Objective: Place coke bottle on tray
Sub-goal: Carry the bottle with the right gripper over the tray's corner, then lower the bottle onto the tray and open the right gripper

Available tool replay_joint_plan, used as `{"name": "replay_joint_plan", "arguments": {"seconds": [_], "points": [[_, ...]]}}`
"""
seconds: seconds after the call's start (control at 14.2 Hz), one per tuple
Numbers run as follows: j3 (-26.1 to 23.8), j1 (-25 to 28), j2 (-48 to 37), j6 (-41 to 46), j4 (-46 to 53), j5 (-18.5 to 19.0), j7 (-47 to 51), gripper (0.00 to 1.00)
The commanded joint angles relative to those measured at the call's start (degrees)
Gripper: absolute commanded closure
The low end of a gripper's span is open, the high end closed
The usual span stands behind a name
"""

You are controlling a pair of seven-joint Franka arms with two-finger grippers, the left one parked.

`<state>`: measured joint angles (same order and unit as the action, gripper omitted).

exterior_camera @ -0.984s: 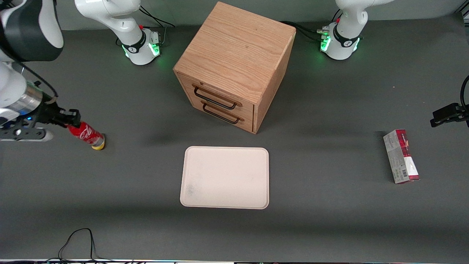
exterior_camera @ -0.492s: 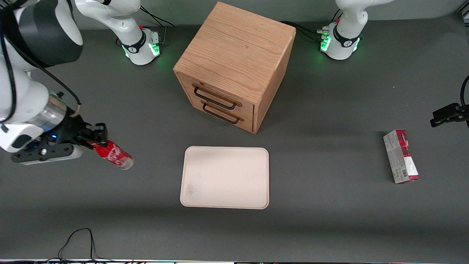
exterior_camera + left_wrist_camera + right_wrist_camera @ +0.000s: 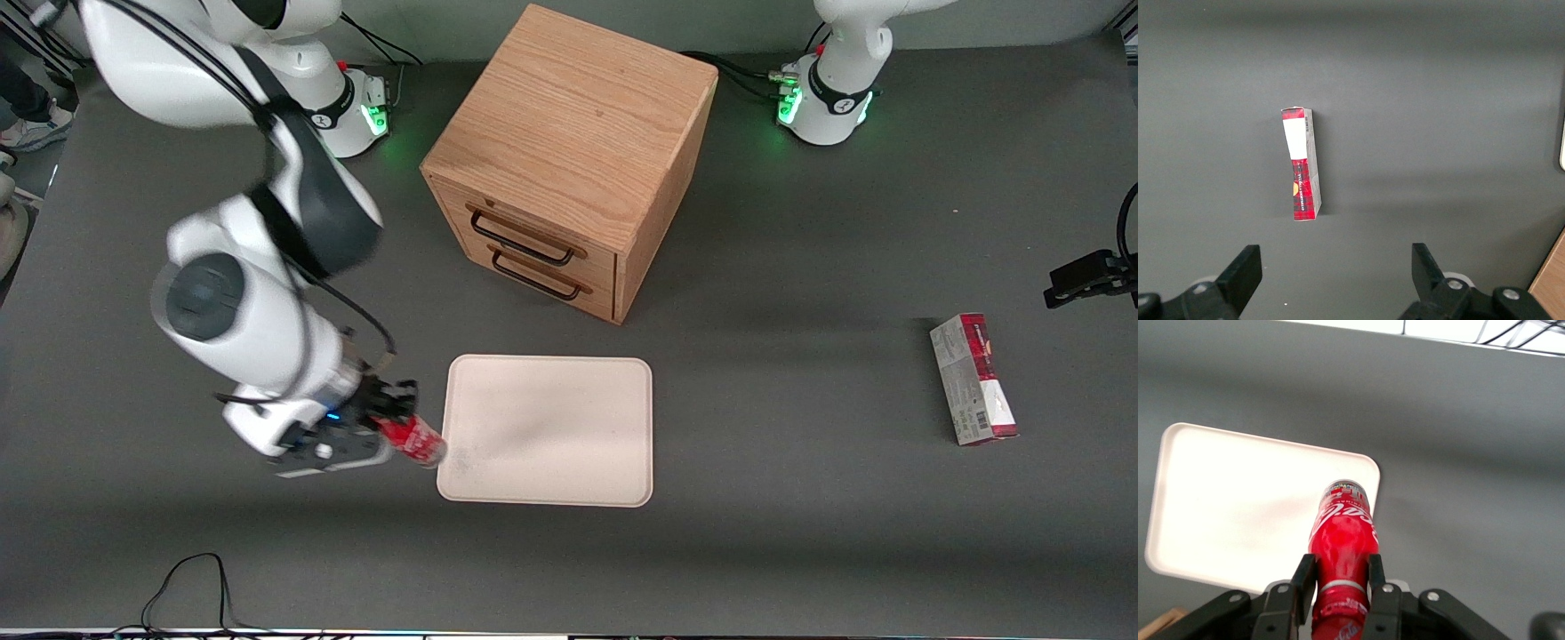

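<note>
My right gripper [image 3: 388, 418] is shut on the neck of the coke bottle [image 3: 412, 439], a small slim red bottle with white script. It holds the bottle tilted in the air, clear base pointing toward the tray [image 3: 547, 430], just at the tray's corner nearest the working arm's end and the front camera. In the right wrist view the fingers [image 3: 1303, 580] clamp the bottle [image 3: 1341, 540] below its cap, and its base hangs over the tray's [image 3: 1238, 500] corner. The tray is a flat cream-white rectangle, bare, in front of the wooden cabinet.
A wooden drawer cabinet [image 3: 569, 151] with two black handles stands farther from the front camera than the tray. A red-and-grey carton box [image 3: 973, 380] lies toward the parked arm's end, also in the left wrist view [image 3: 1301, 163]. A black cable [image 3: 191, 587] loops at the table's front edge.
My gripper has carried the bottle from the working arm's end of the table to the tray's corner, coming nearer the front camera. The yellow thing by the bottle's base a second ago is out of sight.
</note>
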<state>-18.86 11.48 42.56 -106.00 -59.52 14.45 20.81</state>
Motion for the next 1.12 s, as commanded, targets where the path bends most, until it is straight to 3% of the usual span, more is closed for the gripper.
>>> {"name": "replay_joint_plan", "arguments": {"seconds": [0.0, 0.28, 0.49, 0.84, 0.91, 0.98, 1.05], "points": [[-0.3, 1.2, 5.1, -2.5, 3.6, 3.6, 2.2, 1.0], [-0.1, 1.4, 8.7, -3.2, 3.1, 7.3, 1.3, 1.0], [0.0, 1.4, 8.9, -8.3, 1.3, 7.3, 2.6, 1.0], [0.0, 1.3, 9.0, -8.8, -0.4, 7.3, 2.4, 1.0], [0.0, 1.3, 8.9, -8.9, -0.4, 7.3, 2.6, 0.63], [0.1, 1.4, 8.9, -9.1, -0.8, 7.3, 3.2, 0.06], [0.1, 1.4, 8.9, -10.7, -0.9, 7.3, 6.3, 0.0]]}}
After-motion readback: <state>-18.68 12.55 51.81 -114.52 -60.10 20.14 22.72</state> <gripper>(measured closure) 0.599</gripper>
